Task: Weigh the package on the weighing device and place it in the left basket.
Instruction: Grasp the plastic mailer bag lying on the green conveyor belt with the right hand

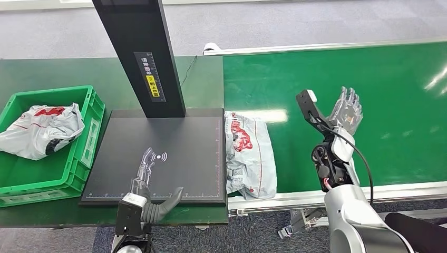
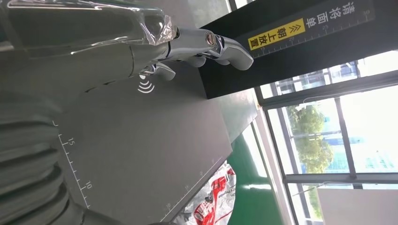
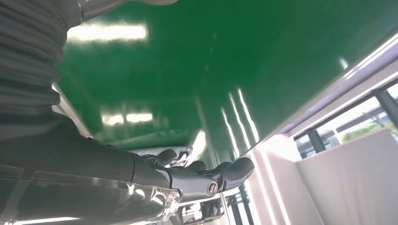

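Your head view looks down from high; each wrist view sits close behind its hand, the left one showing the scale plate [image 1: 158, 158] ahead of the left hand [image 1: 145, 182].

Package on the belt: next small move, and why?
Probably bring the right hand left and down onto the package. It lies on the green belt beside the scale, unweighed; the right hand is open above the belt and the left hand is open over the scale plate.
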### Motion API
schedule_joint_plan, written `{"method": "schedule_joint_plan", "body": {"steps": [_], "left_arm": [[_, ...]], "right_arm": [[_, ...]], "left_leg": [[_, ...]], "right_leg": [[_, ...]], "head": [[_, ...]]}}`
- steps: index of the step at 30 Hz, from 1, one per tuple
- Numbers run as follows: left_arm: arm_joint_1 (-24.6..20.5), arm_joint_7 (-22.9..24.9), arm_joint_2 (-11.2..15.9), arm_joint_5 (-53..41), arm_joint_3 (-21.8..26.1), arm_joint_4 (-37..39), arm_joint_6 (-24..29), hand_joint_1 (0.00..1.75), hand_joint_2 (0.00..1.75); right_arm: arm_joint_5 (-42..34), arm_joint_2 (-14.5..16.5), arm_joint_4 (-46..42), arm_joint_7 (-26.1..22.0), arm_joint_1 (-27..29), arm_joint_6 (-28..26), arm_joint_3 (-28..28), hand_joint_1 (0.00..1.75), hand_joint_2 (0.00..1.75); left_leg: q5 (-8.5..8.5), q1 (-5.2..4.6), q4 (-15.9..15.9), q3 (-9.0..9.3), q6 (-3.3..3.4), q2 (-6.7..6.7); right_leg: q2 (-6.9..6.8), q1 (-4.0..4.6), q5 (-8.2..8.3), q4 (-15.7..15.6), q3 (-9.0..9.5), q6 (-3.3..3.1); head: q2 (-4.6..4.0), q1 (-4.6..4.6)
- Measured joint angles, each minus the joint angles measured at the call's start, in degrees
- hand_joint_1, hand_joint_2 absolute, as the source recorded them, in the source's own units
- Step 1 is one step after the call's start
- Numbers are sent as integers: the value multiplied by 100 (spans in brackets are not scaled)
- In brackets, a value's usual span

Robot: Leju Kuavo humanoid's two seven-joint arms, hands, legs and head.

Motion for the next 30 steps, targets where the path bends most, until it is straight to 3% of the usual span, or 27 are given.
{"method": "schedule_joint_plan", "body": {"steps": [2, 7, 9, 15, 18, 24, 30], "left_arm": [[-6, -36, 9, 37, -3, 24, 9, 0, 175], [-85, -99, 26, 76, -4, 122, -36, 0, 175], [-125, -100, 27, 78, -3, 151, -72, 0, 175], [-206, -126, 32, 88, 19, 259, -105, 0, 175], [-230, -152, 34, 95, 31, 316, -147, 0, 175], [-338, -159, 38, 138, 39, 426, -134, 0, 175], [-346, -126, 36, 170, 6, 471, -78, 0, 175]], "right_arm": [[-45, -19, 106, -15, -125, 255, -29, 0, 175], [-901, 147, 342, -1094, -208, 2326, -402, 0, 175], [-1066, 297, 413, -1382, -187, 2863, -525, 0, 175], [-1241, 712, 594, -1469, -189, 4150, -637, 0, 175], [-1284, 839, 665, -1396, -169, 4502, -637, 0, 175], [-1276, 1145, 777, -1390, 32, 4699, -609, 0, 175], [-1205, 1318, 820, -947, 143, 4805, -440, 0, 175]], "left_leg": [[-1, 0, -1, -2, 0, -1], [-2, 2, -2, -4, -1, 1], [-1, 3, -2, -3, -1, 1], [2, 11, -2, -3, -3, 0], [2, 11, -2, -4, -3, 0], [-1, 10, -2, -4, -2, 2], [-1, 11, -2, 1, -3, 2]], "right_leg": [[-1, 0, 0, 0, 0, 0], [1, 2, -1, 1, -2, 0], [2, 3, -1, 1, -4, -1], [1, 7, -2, 3, -3, -2], [-1, 6, -2, 2, -3, -1], [2, 6, -2, 1, -4, -1], [2, 7, -4, 1, -3, -2]], "head": [[0, -1], [0, -1], [0, -2], [0, -1], [0, 0], [0, -1], [0, 0]]}}
